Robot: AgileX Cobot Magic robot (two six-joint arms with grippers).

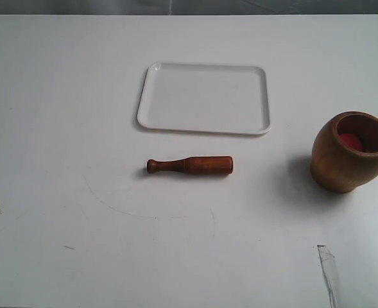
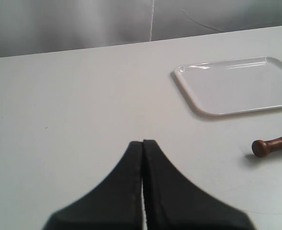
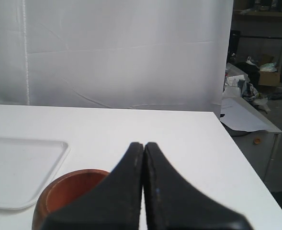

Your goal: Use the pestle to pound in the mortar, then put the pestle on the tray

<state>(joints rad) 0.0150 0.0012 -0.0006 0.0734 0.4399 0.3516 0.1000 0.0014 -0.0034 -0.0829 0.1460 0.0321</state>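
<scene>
Only the wrist views show the hands: the left hand (image 2: pixel 142 142) and the right hand (image 3: pixel 144 143) are each clenched, fingers pressed together on nothing. Only the exterior view shows the whole pestle (image 1: pixel 190 165). It lies flat on the white surface (image 1: pixel 60 128) beside the tray's (image 1: pixel 205 99) near rim, not touching it. The mortar (image 1: pixel 339 168) stands upright far right, a red piece (image 1: pixel 350 141) inside, with open surface between it and the pestle.
</scene>
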